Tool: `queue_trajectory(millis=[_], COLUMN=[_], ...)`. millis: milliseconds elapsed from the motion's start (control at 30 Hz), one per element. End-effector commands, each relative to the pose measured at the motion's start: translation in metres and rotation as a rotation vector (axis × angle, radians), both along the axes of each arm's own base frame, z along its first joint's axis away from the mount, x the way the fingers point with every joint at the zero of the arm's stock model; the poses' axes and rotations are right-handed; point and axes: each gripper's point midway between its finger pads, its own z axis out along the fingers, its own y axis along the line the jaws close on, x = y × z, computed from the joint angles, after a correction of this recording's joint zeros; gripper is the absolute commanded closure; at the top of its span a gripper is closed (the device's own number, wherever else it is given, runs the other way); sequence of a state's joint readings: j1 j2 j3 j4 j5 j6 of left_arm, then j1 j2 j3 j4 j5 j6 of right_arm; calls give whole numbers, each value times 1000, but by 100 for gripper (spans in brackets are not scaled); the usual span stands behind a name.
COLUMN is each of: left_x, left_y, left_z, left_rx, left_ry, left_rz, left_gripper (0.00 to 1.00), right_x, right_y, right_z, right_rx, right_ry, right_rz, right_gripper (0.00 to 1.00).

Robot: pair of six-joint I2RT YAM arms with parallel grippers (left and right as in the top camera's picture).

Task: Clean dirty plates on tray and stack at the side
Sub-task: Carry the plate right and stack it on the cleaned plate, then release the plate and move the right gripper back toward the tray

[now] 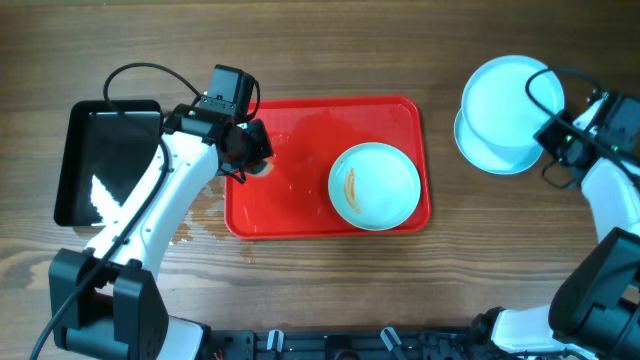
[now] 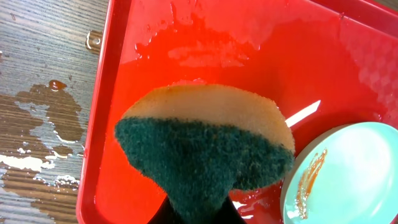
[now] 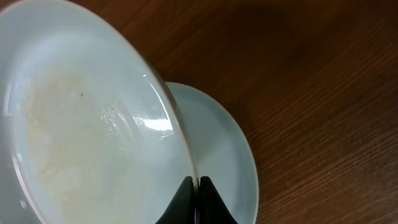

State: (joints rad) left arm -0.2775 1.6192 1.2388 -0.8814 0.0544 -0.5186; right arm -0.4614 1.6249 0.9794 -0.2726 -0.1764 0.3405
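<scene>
One streaked plate (image 1: 374, 185) lay uncleaned near the left hand (image 2: 199, 213) (clamped on a sponge (image 2: 205, 143)); the right hand (image 3: 198, 182) pinched a second plate (image 3: 81, 124) above the third plate (image 3: 227, 155).

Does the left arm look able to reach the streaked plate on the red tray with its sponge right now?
Probably yes. The left arm holds the sponge over the red tray's left part; the streaked plate lies on its right part, with only bare tray between. The right arm is well clear.
</scene>
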Motion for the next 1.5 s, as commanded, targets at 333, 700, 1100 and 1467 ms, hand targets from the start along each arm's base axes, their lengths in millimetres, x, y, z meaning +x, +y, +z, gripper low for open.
queue_trajectory(millis=[333,700,1100,1467], left_x=[1,0,2,1], left_y=[1,1,0,0], left_z=[2,2,2,2], left_rx=[-13,-12,-15,-14], left_ry=[1,4,-4,-1], left_rz=[18,17,17,16], left_gripper=[96,96,96,96], right_x=[-9,3,-9,-31], right_y=[6,51,208,259], right_z=[-21,-1,34,-50], right_rx=[62,234,309,-10], right_ry=[11,-88,-98,233], right_rz=[-65,136,659,637], right_gripper=[85,67,44,56])
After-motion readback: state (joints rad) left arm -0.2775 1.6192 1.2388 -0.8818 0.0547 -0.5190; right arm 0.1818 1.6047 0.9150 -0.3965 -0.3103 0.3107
